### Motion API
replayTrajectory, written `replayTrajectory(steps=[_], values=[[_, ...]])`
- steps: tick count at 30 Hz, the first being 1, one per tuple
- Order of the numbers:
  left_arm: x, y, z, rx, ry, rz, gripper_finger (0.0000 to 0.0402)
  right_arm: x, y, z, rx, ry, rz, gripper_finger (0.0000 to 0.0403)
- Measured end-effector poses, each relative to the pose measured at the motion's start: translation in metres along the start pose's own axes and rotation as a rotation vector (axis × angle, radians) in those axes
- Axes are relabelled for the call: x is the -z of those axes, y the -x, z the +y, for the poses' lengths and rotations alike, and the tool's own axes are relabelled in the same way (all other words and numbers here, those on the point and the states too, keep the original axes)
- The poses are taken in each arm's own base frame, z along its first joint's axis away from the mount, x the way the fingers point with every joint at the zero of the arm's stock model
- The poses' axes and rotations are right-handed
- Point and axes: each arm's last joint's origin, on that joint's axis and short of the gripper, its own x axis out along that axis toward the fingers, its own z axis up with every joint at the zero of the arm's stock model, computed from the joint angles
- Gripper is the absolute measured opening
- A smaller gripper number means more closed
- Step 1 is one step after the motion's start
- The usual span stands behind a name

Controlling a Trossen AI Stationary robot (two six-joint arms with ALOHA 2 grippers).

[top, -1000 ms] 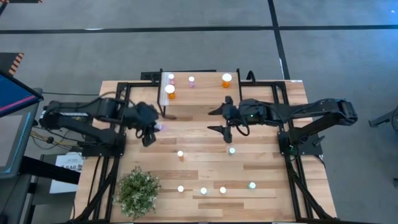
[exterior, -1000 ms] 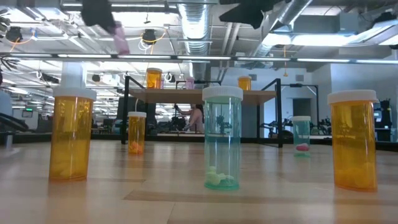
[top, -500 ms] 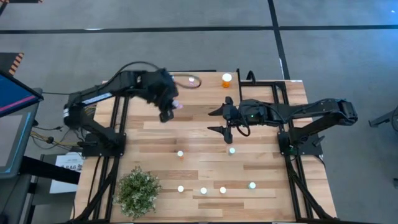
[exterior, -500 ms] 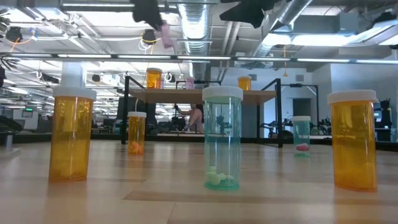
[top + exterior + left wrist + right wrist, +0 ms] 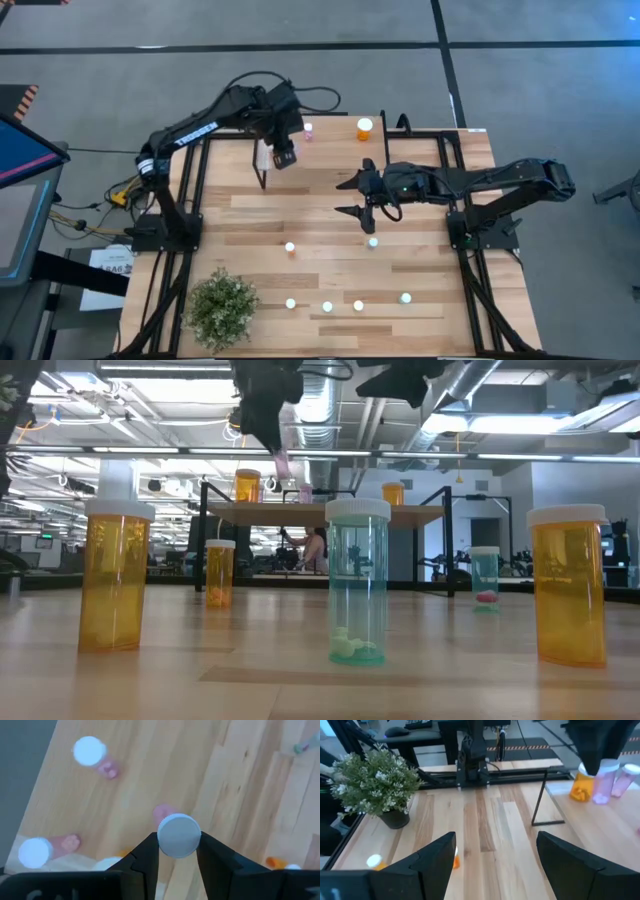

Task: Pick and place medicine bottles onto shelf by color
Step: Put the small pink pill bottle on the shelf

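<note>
My left gripper (image 5: 177, 841) is shut on a pink medicine bottle (image 5: 282, 463) with a white cap, above the left part of the shelf (image 5: 335, 142) at the table's far edge. On the shelf stand pink bottles (image 5: 89, 751) (image 5: 36, 853) and orange ones (image 5: 364, 127) (image 5: 247, 485). My right gripper (image 5: 363, 196) hangs open over the table's middle and holds nothing. Under it a teal bottle (image 5: 373, 241) stands on the table. More orange and teal bottles (image 5: 358, 582) stand toward the near edge. My left gripper pinches the pink bottle between its two fingers at the white cap (image 5: 179, 835), one finger on either side of it. The fingers slant down from above. The bottle hangs below them, slightly tilted, its pink body (image 5: 162, 812) clear of the shelf top.
A potted plant (image 5: 222, 308) stands at the near left corner. Several bottles (image 5: 327, 307) stand in a row near the front edge, and one orange bottle (image 5: 290, 247) stands mid-table. The shelf's thin black legs (image 5: 540, 795) rise at the far side.
My left gripper has carried the pink bottle from above the table's left middle toward the far edge and to the right, rising a little. It has turned slightly and now hangs over the shelf, still shut on the bottle.
</note>
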Motion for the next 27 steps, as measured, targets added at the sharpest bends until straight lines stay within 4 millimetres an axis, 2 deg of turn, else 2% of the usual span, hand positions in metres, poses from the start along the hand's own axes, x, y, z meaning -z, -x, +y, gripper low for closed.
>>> replayTrajectory(steps=[4,10,21,27], values=[[0.001,-0.002,0.015,0.008,0.022,-0.005,0.0100,0.002,0.000,0.000,0.000,-0.007,0.016,0.0302],[0.003,0.000,0.027,0.009,0.044,-0.018,0.0100,0.002,0.000,0.000,0.000,-0.022,0.017,0.0302],[-0.004,-0.035,0.033,0.048,0.041,0.070,0.0100,0.003,0.000,0.000,0.001,-0.029,0.026,0.0302],[-0.003,-0.039,0.036,0.044,0.036,0.091,0.0101,0.003,0.000,0.000,0.002,-0.025,0.034,0.0302]])
